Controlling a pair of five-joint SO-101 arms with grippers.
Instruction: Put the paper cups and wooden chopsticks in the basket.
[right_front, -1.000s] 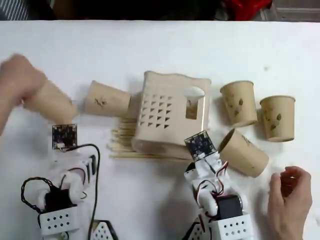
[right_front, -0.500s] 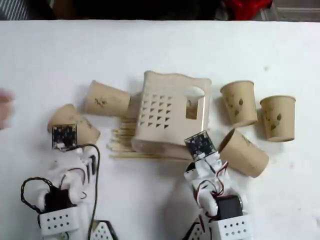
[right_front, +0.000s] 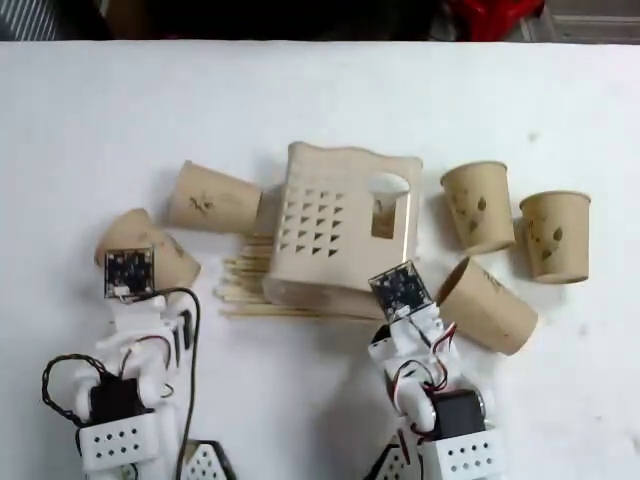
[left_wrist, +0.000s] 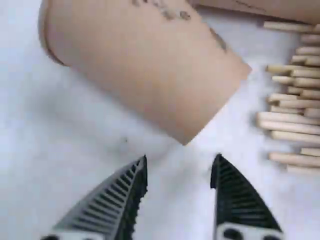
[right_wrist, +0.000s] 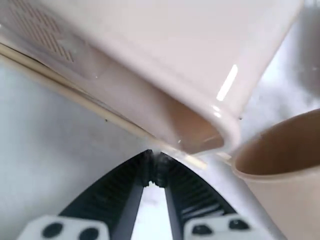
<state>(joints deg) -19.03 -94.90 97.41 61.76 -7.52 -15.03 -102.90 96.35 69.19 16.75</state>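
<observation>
The left gripper (left_wrist: 180, 167) is held spread before a tipped paper cup (left_wrist: 140, 65) — wooden chopsticks (left_wrist: 292, 110) are laid beside it. The right gripper (right_wrist: 156, 175) is pressed together by the basket (right_wrist: 165, 60)

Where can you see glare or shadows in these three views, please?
Right wrist view: a bright glare streak sits on the glossy edge of the basket, just ahead of the shut right end effector. Left wrist view: the lying paper cup throws a soft shadow on the table. High view: even light, with faint shadows beside the basket.
</observation>
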